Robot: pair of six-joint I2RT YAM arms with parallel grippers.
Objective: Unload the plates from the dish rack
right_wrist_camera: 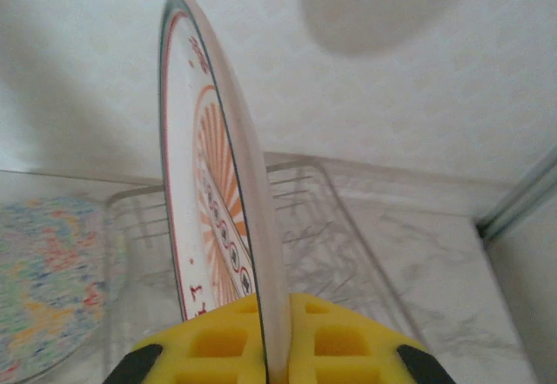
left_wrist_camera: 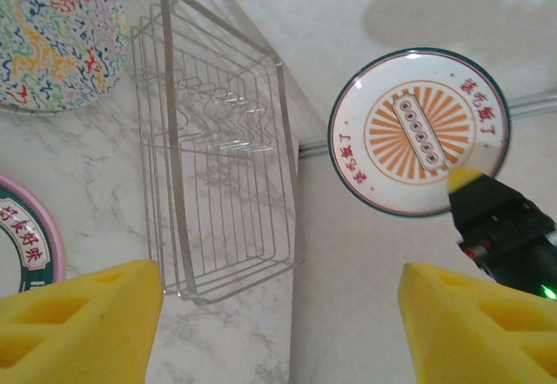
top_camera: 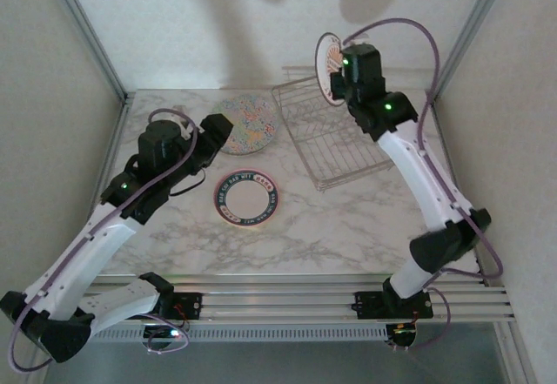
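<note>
My right claw (right_wrist_camera: 270, 336) pinches the orange-sunburst plate (left_wrist_camera: 418, 131) upright above the dish rack (top_camera: 335, 140) at the worktop's (top_camera: 348, 227) 1 o'clock. My left claw (top_camera: 224, 130) gapes wide and empty beside the speckled plate (top_camera: 248, 124) at 11 o'clock. The pink-rimmed plate (top_camera: 246, 198) lies near the middle.

Setting: a robot test cell in a lab, not a home kitchen.

Evidence:
- A table (top_camera: 348, 227) with a marble-pattern top is closed in at its back and both sides by plain white panels (top_camera: 218, 18) held in metal posts (top_camera: 84, 31).
- A slotted metal rail (top_camera: 287, 301) runs along the table's near edge. Two robot arms are bolted to it, the left arm (top_camera: 87, 245) and the right arm (top_camera: 418, 171).
- Green lamps are lit on the right arm, and a purple cable (top_camera: 396, 21) loops loose.
- Kitchen props: a wire dish rack (top_camera: 331, 153) sits at the table's far right, and a plate (top_camera: 246, 198) lies flat at the table's middle.
</note>
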